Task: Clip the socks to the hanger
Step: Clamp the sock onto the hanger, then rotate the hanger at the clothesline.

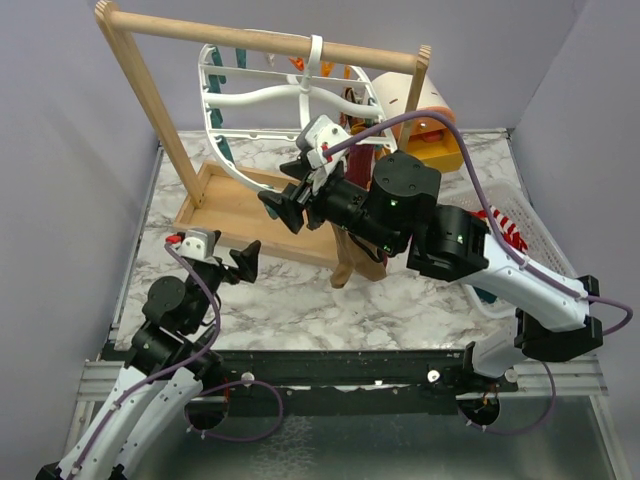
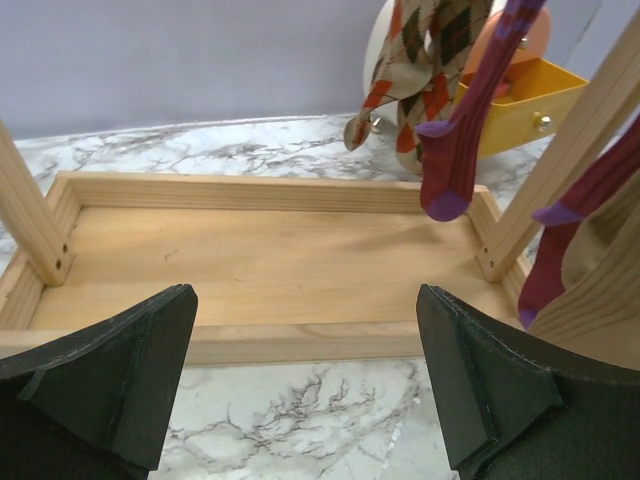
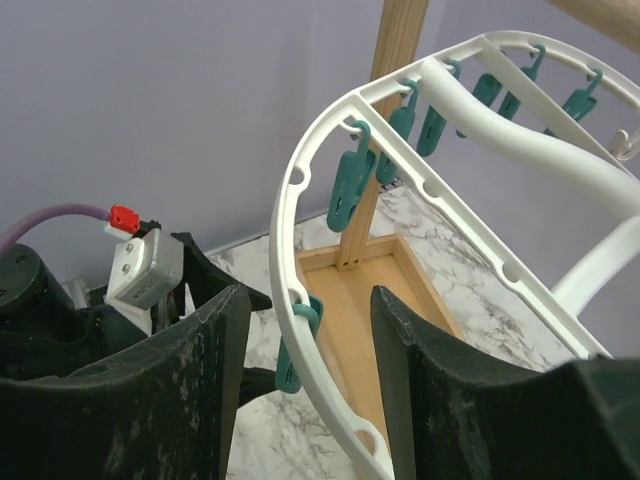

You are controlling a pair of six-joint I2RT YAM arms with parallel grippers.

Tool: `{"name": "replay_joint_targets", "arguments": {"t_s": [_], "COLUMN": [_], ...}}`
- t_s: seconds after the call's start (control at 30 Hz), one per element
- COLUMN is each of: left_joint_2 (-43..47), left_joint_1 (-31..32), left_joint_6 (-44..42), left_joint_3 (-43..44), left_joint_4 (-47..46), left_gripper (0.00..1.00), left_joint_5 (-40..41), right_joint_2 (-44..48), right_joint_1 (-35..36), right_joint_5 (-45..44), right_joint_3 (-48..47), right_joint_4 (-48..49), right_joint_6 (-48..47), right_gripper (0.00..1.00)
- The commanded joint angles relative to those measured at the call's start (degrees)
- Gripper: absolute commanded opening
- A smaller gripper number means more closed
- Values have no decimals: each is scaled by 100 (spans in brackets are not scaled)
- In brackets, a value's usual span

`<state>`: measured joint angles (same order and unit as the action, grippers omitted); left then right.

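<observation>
The white hanger (image 1: 262, 98) hangs tilted from the wooden bar, and teal clips (image 3: 352, 185) dangle from its rim (image 3: 480, 240). My right gripper (image 1: 286, 204) is raised to the hanger's lower rim. In the right wrist view its fingers (image 3: 215, 380) stand open on either side of the rim, with one teal clip (image 3: 290, 358) between them and a gap on both sides. Socks hang from the hanger: an argyle one (image 2: 410, 60), maroon ones (image 2: 465, 130) and a tan one (image 1: 355, 262). My left gripper (image 2: 305, 340) is open and empty, high over the marble in front of the tray.
A wooden rack (image 1: 150, 90) with a tray base (image 2: 250, 260) holds the hanger. A white slatted basket (image 1: 522, 205) with red-and-white striped socks (image 1: 508, 228) sits at the right. An orange and yellow drawer toy (image 1: 440, 140) stands at the back.
</observation>
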<state>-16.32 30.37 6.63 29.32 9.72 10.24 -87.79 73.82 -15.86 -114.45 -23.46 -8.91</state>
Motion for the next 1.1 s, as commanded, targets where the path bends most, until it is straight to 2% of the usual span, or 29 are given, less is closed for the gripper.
{"name": "replay_joint_targets", "arguments": {"t_s": [0.0, 0.33, 0.7, 0.8, 0.97, 1.07], "left_joint_2": [-100, -335, -625, -676, -698, -698], "left_joint_1": [-31, -31, -31, -31, -31, -31], "left_joint_6": [136, 195, 150, 128, 134, 166], "left_joint_3": [56, 86, 124, 123, 124, 144], "left_joint_4": [240, 316, 330, 318, 335, 384], "left_gripper": [99, 99, 99, 99, 99, 99], "left_joint_5": [610, 539, 571, 575, 598, 635], "right_joint_2": [55, 390, 1552, 1835, 2207, 2478], "right_joint_1": [29, 30, 33, 27, 33, 32], "right_joint_5": [293, -500, -1285, -1357, -1360, -1348], "right_joint_3": [58, 691, 1895, 2102, 2209, 2297], "right_joint_4": [-242, -402, -575, -678, -824, -802], "right_joint_6": [-299, -452, -235, -125, 110, 200], "right_gripper": [55, 36, 35, 40, 58, 63]}}
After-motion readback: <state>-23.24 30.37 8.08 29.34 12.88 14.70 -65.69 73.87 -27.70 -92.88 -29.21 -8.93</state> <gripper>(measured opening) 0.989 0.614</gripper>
